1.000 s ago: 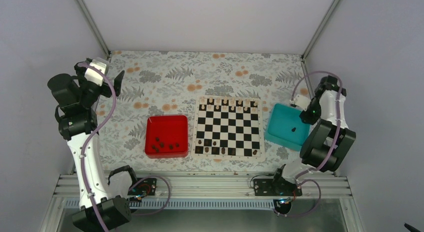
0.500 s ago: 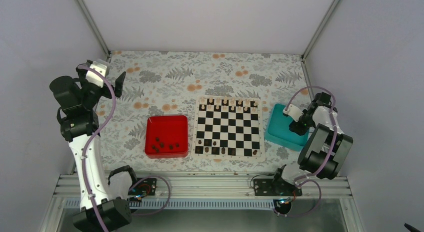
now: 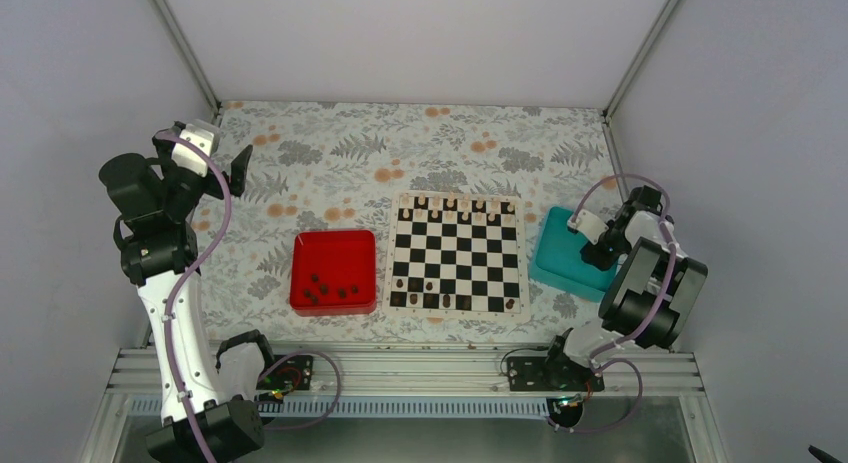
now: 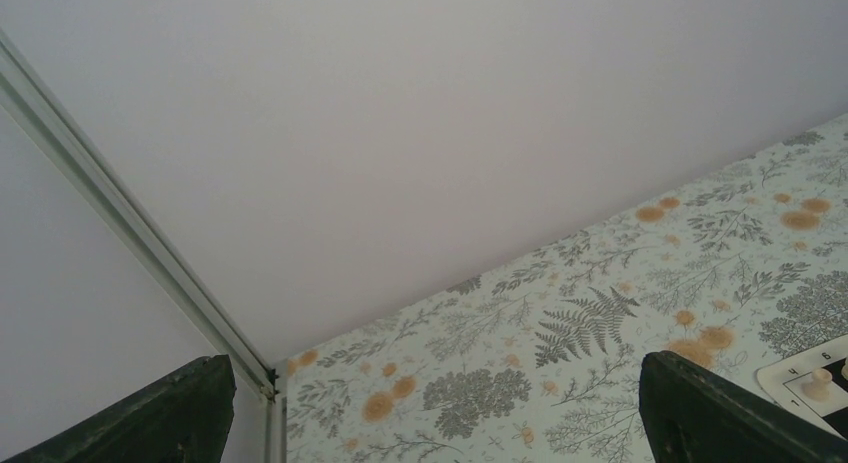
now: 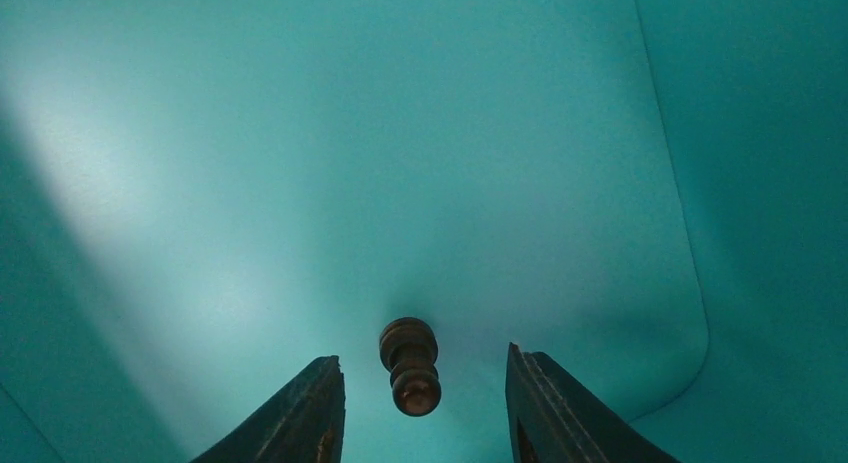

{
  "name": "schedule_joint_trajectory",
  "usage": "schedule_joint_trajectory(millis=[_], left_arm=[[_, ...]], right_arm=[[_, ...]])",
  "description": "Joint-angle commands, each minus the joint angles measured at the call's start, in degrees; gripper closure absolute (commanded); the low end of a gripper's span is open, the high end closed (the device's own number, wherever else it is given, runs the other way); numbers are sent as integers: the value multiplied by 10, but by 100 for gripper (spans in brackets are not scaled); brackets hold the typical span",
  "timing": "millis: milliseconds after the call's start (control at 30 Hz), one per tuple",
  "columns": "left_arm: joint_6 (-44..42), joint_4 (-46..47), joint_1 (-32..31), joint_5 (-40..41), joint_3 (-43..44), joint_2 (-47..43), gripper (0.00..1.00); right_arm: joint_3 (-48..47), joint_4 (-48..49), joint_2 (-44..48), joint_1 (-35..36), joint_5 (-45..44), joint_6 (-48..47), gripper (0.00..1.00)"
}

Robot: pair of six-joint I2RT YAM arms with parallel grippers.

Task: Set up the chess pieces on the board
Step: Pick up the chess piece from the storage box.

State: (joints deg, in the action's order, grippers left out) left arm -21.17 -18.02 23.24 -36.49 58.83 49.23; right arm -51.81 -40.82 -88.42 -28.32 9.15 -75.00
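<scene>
The board [image 3: 458,253] lies in the middle of the surface [image 3: 340,153], with the left tray [image 3: 334,245] just beside it on the left and the right tray [image 3: 548,253] just beside it on the right. Some chess pieces [image 3: 430,285] stand in the board's two near rows; others lie in the near half of the left tray. A second set of pieces [image 3: 450,204] lines the board's far edge. One piece [image 5: 410,366] lies in the right tray, between the fingers of the right claw [image 5: 425,408]. The left claw [image 4: 430,413] hangs well apart, over the surface's far left corner

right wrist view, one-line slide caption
Right gripper, jaws apart, straddles a dark chess piece on the teal tray floor.
</scene>
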Motion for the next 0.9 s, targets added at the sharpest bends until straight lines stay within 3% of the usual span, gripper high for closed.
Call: schedule_joint_trajectory(millis=[0,400,733,867], left_arm=[[3,0,-3,0,10,-2,0],[-3,-2,-4,-2,9,-4,0],[-9,2,-4,-5,4,-5,0],[-10,9,-4,-7,-2,-8,0]], right_arm=[[-12,-5,-11,-10,-5,-6,59],[-21,-3,-29,-11,-11,-7,68],[-62,-56,-19,-11,-3,-16,94],[-110,-109,3,-11,-1,-21,96]])
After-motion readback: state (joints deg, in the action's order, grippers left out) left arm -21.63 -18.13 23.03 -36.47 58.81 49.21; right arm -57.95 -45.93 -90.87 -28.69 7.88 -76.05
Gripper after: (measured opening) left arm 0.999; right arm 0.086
